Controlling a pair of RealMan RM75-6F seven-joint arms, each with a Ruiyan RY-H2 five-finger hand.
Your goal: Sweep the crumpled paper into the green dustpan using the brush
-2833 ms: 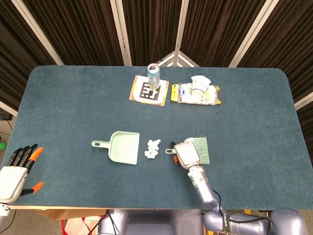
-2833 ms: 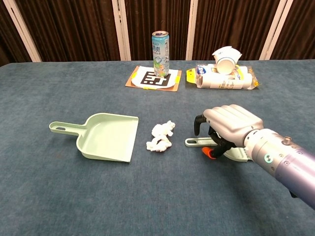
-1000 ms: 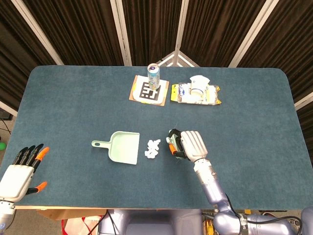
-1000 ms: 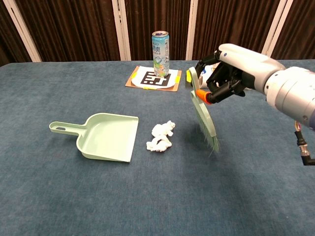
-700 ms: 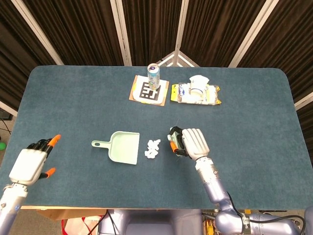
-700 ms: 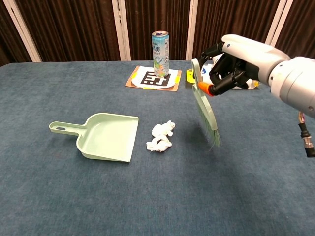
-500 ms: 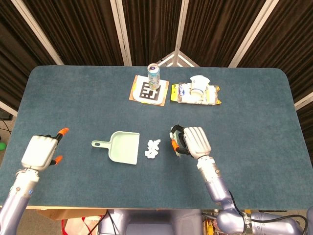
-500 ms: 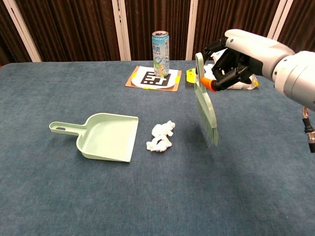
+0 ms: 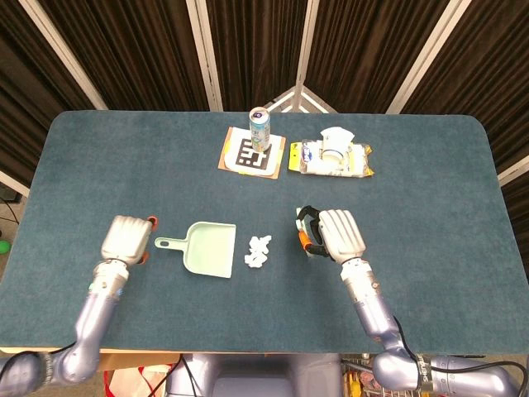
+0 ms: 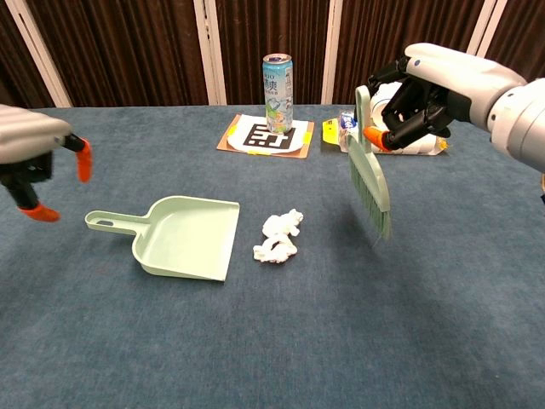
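The right hand [image 10: 426,89] is clamped around the brush [image 10: 368,175] by its handle, and the brush hangs off the table with its bristles pointing down, tilted slightly away from the hand, ready to drop and drag. Below and to the left of that hand lies the crumpled paper [image 10: 279,236], well clear of the bristles, sitting on the blue table [image 10: 272,341]. Just beyond the paper, further from the right hand, the green dustpan [image 10: 181,235] rests flat with its open mouth facing the paper, so a single pull across should carry the paper straight in. Over on the other side, the left hand [image 10: 34,158] hovers close above the dustpan's handle end, fingers apart and holding nothing; my guess is it is there to pin the pan so the sweep does not shove it away. From the head view the left hand [image 9: 126,238] sits just beside the handle tip, not yet touching as far as I can tell. Far behind both hands stand a drink can [image 10: 277,81] on a printed card and a plastic packet [image 10: 392,136], well out of the way. Next call: lower the bristles on the near side of the paper from the right hand.
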